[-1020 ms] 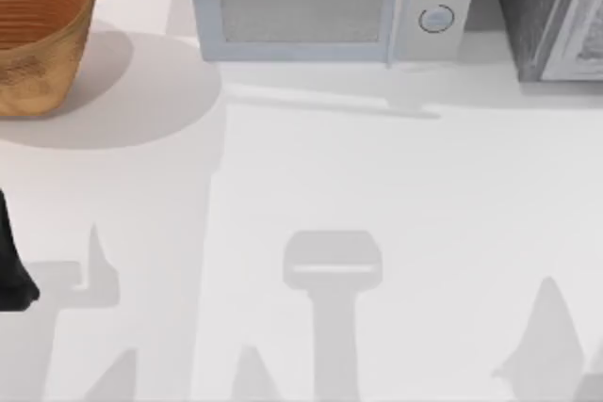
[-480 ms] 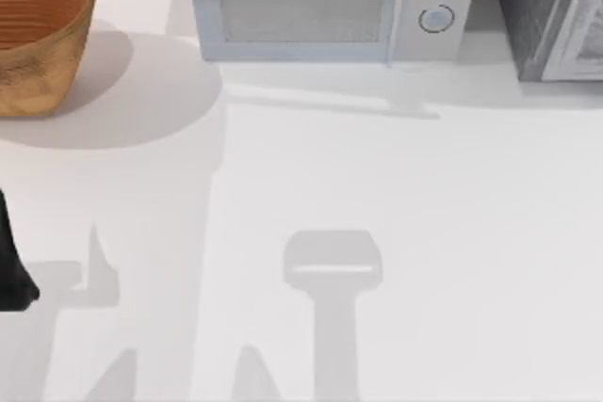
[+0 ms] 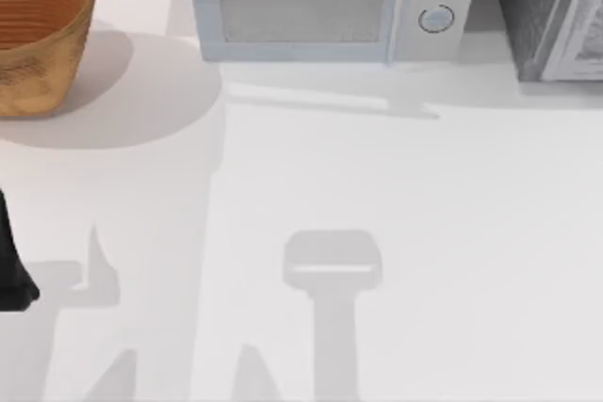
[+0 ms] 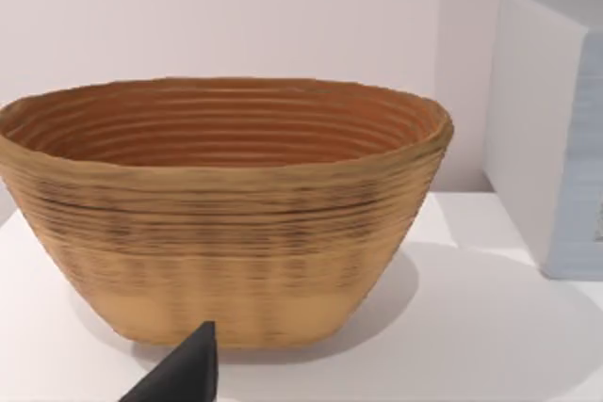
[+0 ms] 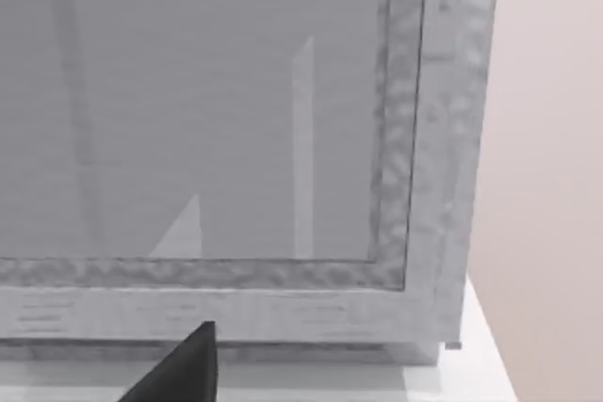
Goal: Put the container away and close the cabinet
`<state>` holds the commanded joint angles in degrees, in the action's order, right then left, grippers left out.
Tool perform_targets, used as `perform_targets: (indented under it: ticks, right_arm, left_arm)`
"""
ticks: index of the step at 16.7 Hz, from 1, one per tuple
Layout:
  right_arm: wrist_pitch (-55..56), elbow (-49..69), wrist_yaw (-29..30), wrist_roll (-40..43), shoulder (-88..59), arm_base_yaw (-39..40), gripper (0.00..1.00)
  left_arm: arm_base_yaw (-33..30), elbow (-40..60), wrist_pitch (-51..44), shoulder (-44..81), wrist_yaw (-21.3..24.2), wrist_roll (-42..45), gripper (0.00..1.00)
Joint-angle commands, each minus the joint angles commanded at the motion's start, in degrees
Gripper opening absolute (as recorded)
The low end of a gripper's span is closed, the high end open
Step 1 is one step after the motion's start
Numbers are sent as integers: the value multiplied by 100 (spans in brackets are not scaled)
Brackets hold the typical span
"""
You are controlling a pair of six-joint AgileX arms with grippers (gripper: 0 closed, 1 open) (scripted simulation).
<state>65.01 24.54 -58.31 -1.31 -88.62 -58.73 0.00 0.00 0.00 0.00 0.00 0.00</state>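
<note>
Right wrist view faces the cabinet (image 5: 236,110) door panel head-on and close, so the right gripper (image 5: 179,369) is nearer; I cannot tell its jaws' state.

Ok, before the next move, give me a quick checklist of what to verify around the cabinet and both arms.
1. Cabinet door shut: it looks flush with its frame in the right wrist view, so probably ok.
2. Can put away inside: cannot tell.
3. Right end effector free of the door: it faces the door up close; whether it touches, cannot tell.
4. Left arm out of the way: at the left edge of the table, ok.
5. Basket and microwave out of the door's path: both stand to the cabinet's left, with a gap after the microwave, ok.
</note>
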Motion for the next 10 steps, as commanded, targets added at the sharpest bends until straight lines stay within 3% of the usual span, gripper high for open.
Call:
perform_targets:
  ticks: [4,10]
  right_arm:
    - [-1287,1213,-93,-4,62,-99,100]
    - [-4501,3856,-161,1,371,-214,100]
  left_arm:
    - [0,0,0,0,0,0,100]
    - [0,0,0,0,0,0,100]
